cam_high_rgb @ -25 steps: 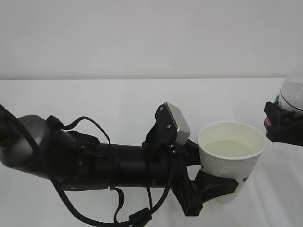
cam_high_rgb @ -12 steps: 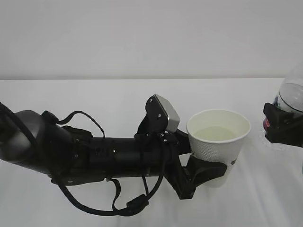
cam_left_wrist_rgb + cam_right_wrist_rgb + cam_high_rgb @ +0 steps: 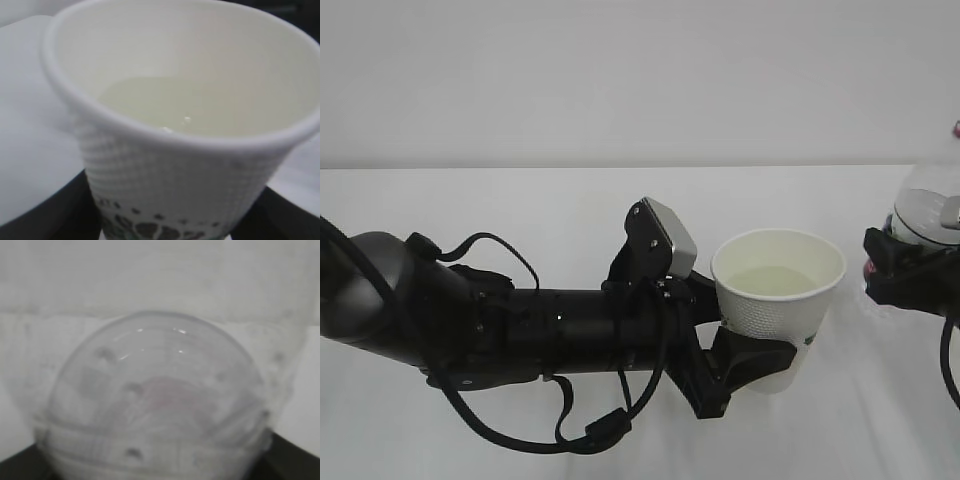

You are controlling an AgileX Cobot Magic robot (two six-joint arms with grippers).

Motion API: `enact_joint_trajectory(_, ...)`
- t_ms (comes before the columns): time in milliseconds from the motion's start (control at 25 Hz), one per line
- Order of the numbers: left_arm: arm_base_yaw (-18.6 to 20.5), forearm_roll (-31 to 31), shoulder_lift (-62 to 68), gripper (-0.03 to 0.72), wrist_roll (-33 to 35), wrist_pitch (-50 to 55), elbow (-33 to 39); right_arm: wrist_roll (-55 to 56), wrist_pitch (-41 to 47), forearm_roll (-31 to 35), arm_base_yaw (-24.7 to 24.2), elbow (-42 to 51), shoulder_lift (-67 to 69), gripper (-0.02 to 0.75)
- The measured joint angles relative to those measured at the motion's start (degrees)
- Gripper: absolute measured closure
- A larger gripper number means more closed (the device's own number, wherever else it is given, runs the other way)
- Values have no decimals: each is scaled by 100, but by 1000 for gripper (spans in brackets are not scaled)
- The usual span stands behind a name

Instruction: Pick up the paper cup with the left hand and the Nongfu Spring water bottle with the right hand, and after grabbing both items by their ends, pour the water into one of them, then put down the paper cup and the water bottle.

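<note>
Exterior view, my left hand (image 3: 745,368) clamped round the upright paper cup (image 3: 775,305), water (image 3: 775,283) inside, my right hand (image 3: 910,280) gripping the Nongfu Spring water bottle (image 3: 930,210) nearby.

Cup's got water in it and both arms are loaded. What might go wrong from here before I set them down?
1. The paper cup holds water and the left hand clamps only its lower wall; a tilt or hard squeeze might spill it.
2. The Nongfu Spring water bottle in the right hand sits close beside the cup at the frame edge; a swing inward could knock the rim.
</note>
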Motion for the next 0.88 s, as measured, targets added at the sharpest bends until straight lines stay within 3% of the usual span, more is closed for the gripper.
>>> enact_joint_trajectory(880, 13, 0, 0, 193, 9, 0, 0, 0, -22, -35, 0, -918, 924, 253)
